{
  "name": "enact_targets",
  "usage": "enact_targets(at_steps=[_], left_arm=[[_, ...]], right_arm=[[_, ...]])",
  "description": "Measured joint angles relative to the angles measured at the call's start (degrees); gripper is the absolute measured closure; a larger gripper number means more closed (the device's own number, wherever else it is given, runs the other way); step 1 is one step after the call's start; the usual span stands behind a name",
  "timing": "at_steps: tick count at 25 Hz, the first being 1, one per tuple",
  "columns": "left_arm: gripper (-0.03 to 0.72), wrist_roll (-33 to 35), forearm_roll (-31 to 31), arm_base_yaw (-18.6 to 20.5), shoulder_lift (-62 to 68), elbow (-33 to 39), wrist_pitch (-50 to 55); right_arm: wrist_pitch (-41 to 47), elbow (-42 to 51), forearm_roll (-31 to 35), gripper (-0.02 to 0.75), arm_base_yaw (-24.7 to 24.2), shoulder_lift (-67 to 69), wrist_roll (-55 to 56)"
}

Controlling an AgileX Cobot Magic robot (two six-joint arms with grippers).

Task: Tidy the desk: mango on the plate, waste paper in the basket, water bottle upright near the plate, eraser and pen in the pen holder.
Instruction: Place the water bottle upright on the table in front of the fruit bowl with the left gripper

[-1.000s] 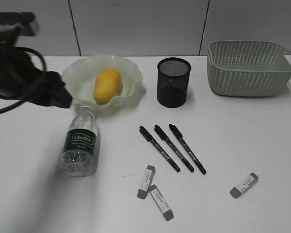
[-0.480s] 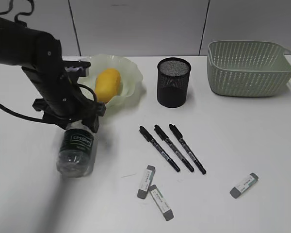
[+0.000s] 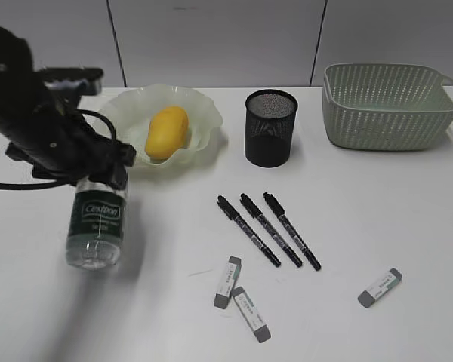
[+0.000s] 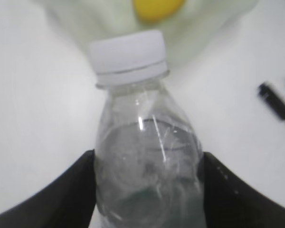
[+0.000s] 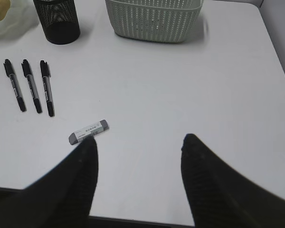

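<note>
Even, bright overhead light; white flat tabletop [image 3: 377,219] near blown out, no hard glare. Soft short shadows lean lower right from black mesh cylindrical cup [image 3: 270,128] and pale green woven plastic basket [image 3: 389,105]. Exterior view sharp except left black arm, slightly motion-smeared. Left wrist view soft throughout: clear plastic bottle with white cap [image 4: 142,142] blurred, streaky highlights on shoulder; background yellow-orange oblong fruit [image 4: 156,7] defocused. Right wrist view crisp, dark end effector [image 5: 137,180] fingers blurred at near edge.

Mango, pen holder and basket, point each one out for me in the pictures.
mango [image 3: 167,132], exterior view, middle of the yellow fruit on the plate.
pen holder [image 3: 270,134], exterior view, front of the black mesh wall.
basket [image 3: 385,113], exterior view, front woven wall.
</note>
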Motion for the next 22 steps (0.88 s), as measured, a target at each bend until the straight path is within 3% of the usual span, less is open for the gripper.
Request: enact_targets(at_steps=[4,6,8,15,22], left_arm=[[0.226,0.1,8.5,0.2,-11.8,12.1,-30.0],[0.227,2.3,13.4,1.7,-12.3,17.0,-49.9],[0.227,5.4,14.4,3.0,-9.8,20.3,-62.0],[0.227,14.7,13.8,4.8,3.9,22.3,-73.5],[0.227,15.9,13.4,4.8,10.1,23.0,-81.7]], right_arm=[[0.0,0.0,0.0,0.291,0.0,0.0,0.0],[0.0,0.0,0.0,0.291,0.0,0.0,0.0],[0.0,0.0,0.0,0.291,0.0,0.0,0.0],[0.0,0.0,0.0,0.291,0.0,0.0,0.0],[0.0,0.0,0.0,0.291,0.0,0.0,0.0]])
